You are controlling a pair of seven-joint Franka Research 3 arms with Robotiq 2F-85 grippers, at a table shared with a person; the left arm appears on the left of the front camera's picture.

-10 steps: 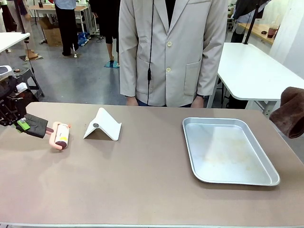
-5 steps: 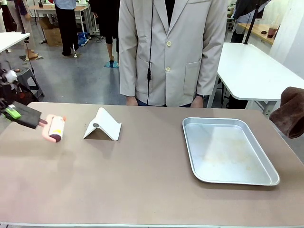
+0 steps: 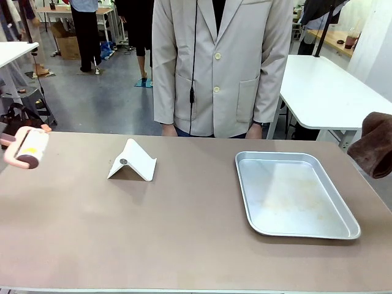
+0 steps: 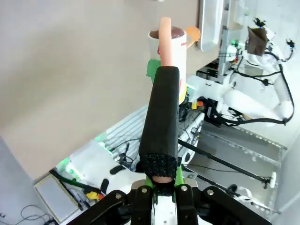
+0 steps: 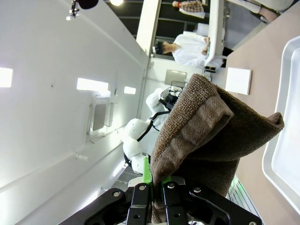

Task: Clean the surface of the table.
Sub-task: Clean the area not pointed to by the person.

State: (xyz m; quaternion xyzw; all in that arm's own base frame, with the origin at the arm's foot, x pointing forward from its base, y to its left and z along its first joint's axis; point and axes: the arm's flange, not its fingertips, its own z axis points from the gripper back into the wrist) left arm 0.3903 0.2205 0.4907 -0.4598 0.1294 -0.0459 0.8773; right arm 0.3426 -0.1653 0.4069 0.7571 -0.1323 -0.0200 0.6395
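Clamping left tool [image 4: 162,182]: lint roller [image 3: 29,149] handle, at counter [image 3: 184,239] left edge
Pinching right tool [image 5: 157,182]: brown cloth [image 5: 206,126]
Risk: none to white stand [image 3: 131,162], roller well clear

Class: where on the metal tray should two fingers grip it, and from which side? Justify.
Probably the raised rim of the tray, on its left long side, coming from above, one finger inside and one outside. It lies flat on the table, too wide to span; only the thin upturned lip offers purchase.

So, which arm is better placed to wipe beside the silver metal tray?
Probably right: the right gripper is shut on a brown folded cloth near that tray, while the left gripper holds its pink lint roller at the opposite edge.
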